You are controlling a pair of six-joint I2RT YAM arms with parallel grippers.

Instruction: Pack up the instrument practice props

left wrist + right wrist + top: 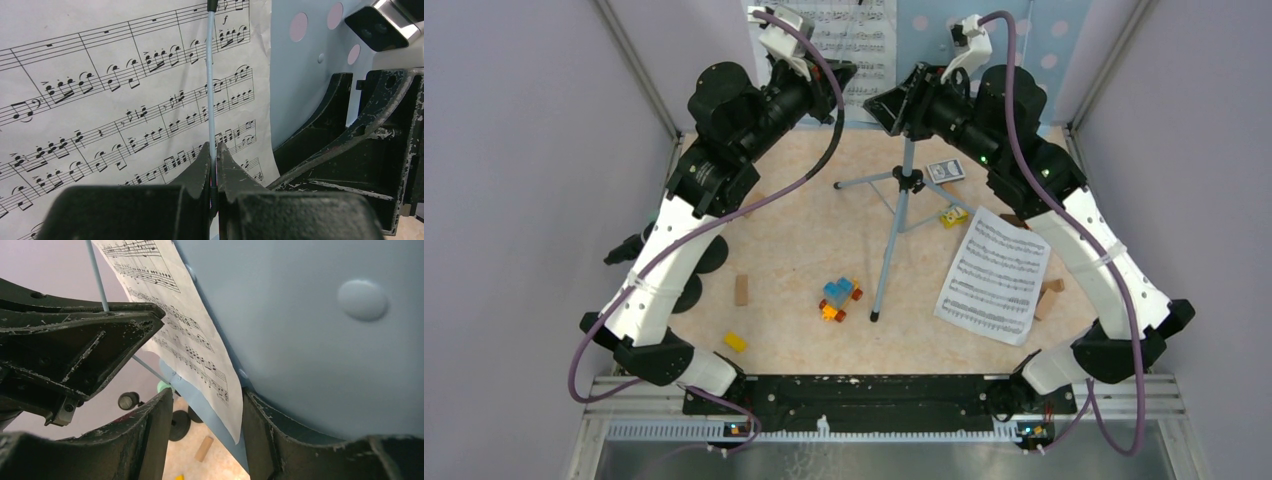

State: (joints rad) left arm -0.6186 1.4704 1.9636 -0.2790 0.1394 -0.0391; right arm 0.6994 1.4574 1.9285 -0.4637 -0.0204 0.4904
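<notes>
1. Left gripper [216,155]: clamped narrow on the thin page-retainer wire [212,75], which lies across the sheet-music page [100,100].
2. Right gripper [207,396]: jaws half apart, straddling the page's lower corner and the music desk [310,350] edge; contact not confirmed.
3. The desk stands on its tripod pole [894,250] at the far side of the table [794,240].
4. Recommended: ease the wire off the paper, close on the page alone, and draw gently to avoid tearing.
</notes>
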